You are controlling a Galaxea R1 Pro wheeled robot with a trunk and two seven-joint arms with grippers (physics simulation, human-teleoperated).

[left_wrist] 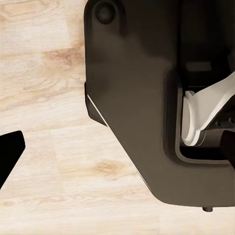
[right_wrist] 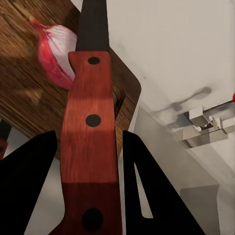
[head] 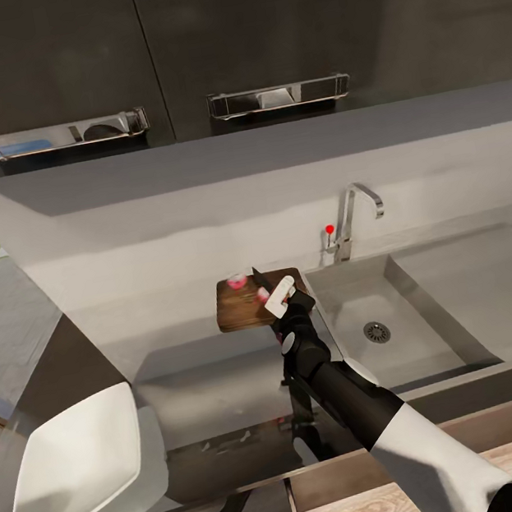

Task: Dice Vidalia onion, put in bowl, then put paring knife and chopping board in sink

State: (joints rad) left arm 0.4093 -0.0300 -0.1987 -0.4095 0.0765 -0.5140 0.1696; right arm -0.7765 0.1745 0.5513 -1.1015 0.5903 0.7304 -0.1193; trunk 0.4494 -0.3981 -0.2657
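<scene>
- Onion: two pink pieces on the chopping board [head: 244, 308], one [head: 234, 279] near the far edge, the other [head: 261, 293] just beside the knife blade; wrist view shows a cut half [right_wrist: 55, 54] with layers exposed.
- Right gripper [head: 284, 301] clamped on the paring knife [right_wrist: 90, 127] by its wooden handle, blade pointing over the board.
- Left gripper: not identifiable in its wrist view, which looks at wood floor [left_wrist: 44, 137] and the robot's own dark body; state cannot be told.
- Step, as judged: dicing, partly done. Pieces look too big.
- Next move needs the blade lined up over the nearer piece, then pressed straight down.
- Board sits on grey countertop [head: 184, 376], just beside the sink [head: 429, 294].
- White bowl [head: 76, 473] at the near left, well apart from the board.
- Faucet [head: 354, 219] behind the sink; dark cabinets [head: 171, 45] overhead.
</scene>
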